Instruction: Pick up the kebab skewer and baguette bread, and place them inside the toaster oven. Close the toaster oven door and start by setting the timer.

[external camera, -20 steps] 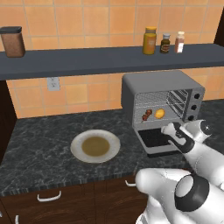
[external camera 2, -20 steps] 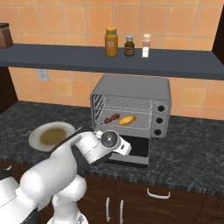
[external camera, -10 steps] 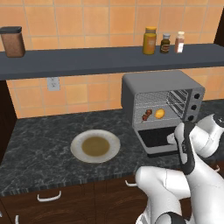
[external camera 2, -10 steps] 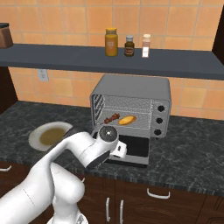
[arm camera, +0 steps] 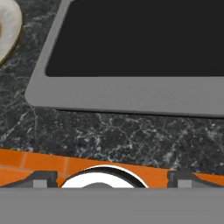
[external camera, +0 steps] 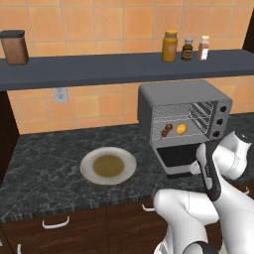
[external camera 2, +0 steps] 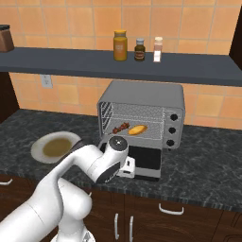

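The dark speckled stone counter [external camera: 44,168] ran along a wall of orange tiles, with brown cupboard doors under it. A long grey shelf [external camera: 99,67] hung above, holding a brown jar [external camera: 14,47] at one end and three small bottles [external camera: 186,47] at the other. A round white plate with a brown middle [external camera: 108,165] sat on the counter, well apart from the boxy grey metal toaster oven [external camera 2: 142,101].

The toaster oven door of dark glass in a grey frame [arm camera: 144,48] lay flat open on the counter in front of the oven. Inside, on the wire rack, the thin kebab skewer with red-brown chunks [external camera 2: 121,127] lay beside the small golden baguette bread [external camera 2: 138,129]. Both lay with their long sides going across the oven, left to right, a bit slanted.

The white robot hand [external camera 2: 126,166] was low, at the front edge of the open door. In the hand view its two dark tips sat wide apart at the bottom, so the hand looked open and held nothing.

Half a second before, the arm stood taller by the door. Now it had bent lower and closer to the counter's front. The food, the plate and the door had not moved.
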Tool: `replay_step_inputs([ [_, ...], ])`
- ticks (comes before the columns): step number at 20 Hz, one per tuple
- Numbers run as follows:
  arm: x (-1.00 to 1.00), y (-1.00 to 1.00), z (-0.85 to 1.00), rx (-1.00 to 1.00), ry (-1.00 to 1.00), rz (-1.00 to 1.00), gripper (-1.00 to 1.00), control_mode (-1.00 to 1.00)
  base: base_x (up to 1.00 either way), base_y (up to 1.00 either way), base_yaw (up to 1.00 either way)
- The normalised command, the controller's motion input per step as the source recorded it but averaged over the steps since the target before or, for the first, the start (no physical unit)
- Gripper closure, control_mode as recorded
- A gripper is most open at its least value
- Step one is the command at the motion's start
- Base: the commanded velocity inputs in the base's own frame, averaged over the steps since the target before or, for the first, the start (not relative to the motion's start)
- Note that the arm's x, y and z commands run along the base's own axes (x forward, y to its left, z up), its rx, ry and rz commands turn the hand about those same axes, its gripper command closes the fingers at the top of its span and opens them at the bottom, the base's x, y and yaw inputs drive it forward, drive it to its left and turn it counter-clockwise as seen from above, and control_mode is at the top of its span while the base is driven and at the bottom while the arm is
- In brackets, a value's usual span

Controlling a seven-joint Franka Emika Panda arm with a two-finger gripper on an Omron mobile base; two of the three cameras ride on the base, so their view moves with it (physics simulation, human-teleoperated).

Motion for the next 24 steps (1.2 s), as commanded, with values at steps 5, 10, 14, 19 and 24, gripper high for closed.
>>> replay_step_inputs([
  [5, 0.09, -0.02, -0.25, -0.04, 0.05, 0.05, -1.00, -1.00, 0.00, 0.00, 0.00],
  [10, 0.14, 0.00, -0.27, -0.03, 0.00, 0.00, -1.00, -1.00, 0.00, 0.00, 0.00],
  [14, 0.21, 0.00, -0.31, -0.02, 0.00, 0.00, -1.00, -1.00, 0.00, 0.00, 0.00],
  [19, 0.18, 0.00, -0.31, 0.00, 0.00, -0.02, -1.00, -1.00, 0.00, 0.00, 0.00],
  [24, 0.06, 0.00, -0.24, 0.00, -0.01, -0.05, -1.00, -1.00, 0.00, 0.00, 0.00],
])
